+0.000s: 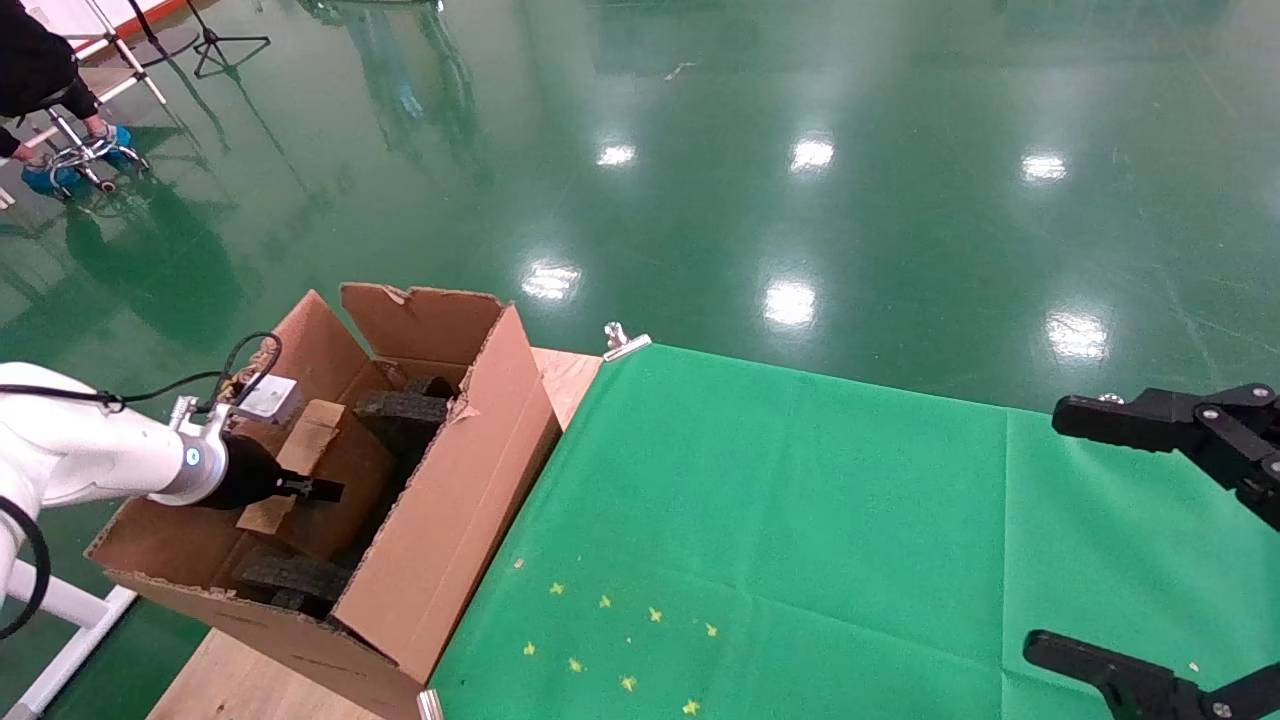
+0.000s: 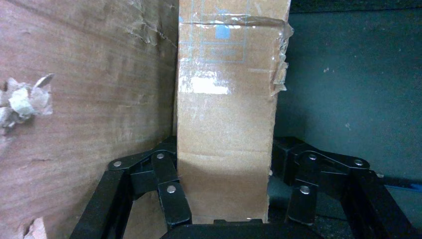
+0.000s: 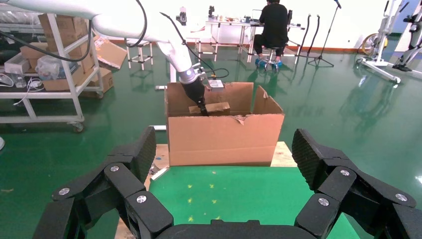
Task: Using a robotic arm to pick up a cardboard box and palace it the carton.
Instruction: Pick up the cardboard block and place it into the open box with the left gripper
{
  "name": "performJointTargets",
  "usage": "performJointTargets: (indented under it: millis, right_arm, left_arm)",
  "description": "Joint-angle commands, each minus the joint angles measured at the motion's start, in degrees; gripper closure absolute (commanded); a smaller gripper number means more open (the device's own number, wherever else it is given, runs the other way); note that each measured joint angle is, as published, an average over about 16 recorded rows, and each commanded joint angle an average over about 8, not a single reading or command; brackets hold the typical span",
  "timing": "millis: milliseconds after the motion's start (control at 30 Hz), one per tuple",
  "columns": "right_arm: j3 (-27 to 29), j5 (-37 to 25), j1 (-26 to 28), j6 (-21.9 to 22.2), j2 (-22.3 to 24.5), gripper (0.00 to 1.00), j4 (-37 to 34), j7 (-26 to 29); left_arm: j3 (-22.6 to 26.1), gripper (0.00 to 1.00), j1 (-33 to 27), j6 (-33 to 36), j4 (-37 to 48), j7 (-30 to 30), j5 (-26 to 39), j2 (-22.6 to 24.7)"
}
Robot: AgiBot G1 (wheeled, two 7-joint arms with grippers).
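Note:
The large brown carton [image 1: 440, 520] with ragged flaps stands at the table's left end; black foam blocks [image 1: 405, 412] lie inside. My left gripper [image 1: 310, 490], on the white arm, reaches into it and is shut on the small cardboard box [image 1: 300, 470], held tilted between the foam blocks. In the left wrist view the taped box [image 2: 226, 124] fills the gap between the fingers [image 2: 169, 194], next to a carton wall [image 2: 84, 114]. My right gripper [image 1: 1045, 528] is open and empty over the table's right side. The right wrist view shows the carton [image 3: 224, 139] and box [image 3: 211, 107] beyond its open gripper [image 3: 225, 149].
A green cloth [image 1: 800, 520] covers the table, with small yellow star marks [image 1: 610, 640] near the front. A metal clip [image 1: 625, 342] holds its far corner. Bare wood [image 1: 565, 375] shows beside the carton. A seated person [image 3: 272, 22] and a shelf rack [image 3: 54, 64] stand farther off.

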Motion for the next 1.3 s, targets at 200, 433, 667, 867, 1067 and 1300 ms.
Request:
performJointTargets:
  millis: [200, 433, 667, 867, 1067, 1300]
  right_arm:
    - [0.00, 0.00, 0.00, 0.00, 0.00, 0.00, -0.01, 0.00]
    - [-0.01, 0.01, 0.01, 0.00, 0.00, 0.00, -0.02, -0.01]
    - [-0.02, 0.01, 0.01, 0.00, 0.00, 0.00, -0.02, -0.01]
    - [-0.02, 0.02, 0.01, 0.00, 0.01, 0.00, -0.02, -0.02]
    - [-0.03, 0.02, 0.02, 0.00, 0.01, 0.00, -0.02, -0.02]
    - [-0.04, 0.03, 0.02, 0.01, 0.01, 0.00, -0.02, -0.02]
  left_arm:
    - [0.04, 0.00, -0.24, 0.19, 0.03, -0.01, 0.04, -0.19]
    - [0.15, 0.00, -1.00, 0.91, 0.09, 0.01, 0.18, -0.73]
    - [0.14, 0.00, -1.40, 1.46, -0.02, 0.27, 0.18, -1.10]
    - [-0.16, 0.00, -1.79, 2.31, -0.34, 0.61, -0.25, -1.48]
    - [-1.12, 0.00, -4.75, 5.48, -1.80, 0.96, -1.61, -2.71]
    - [-3.68, 0.00, -11.02, 11.65, -5.75, 0.78, -5.34, -6.03]
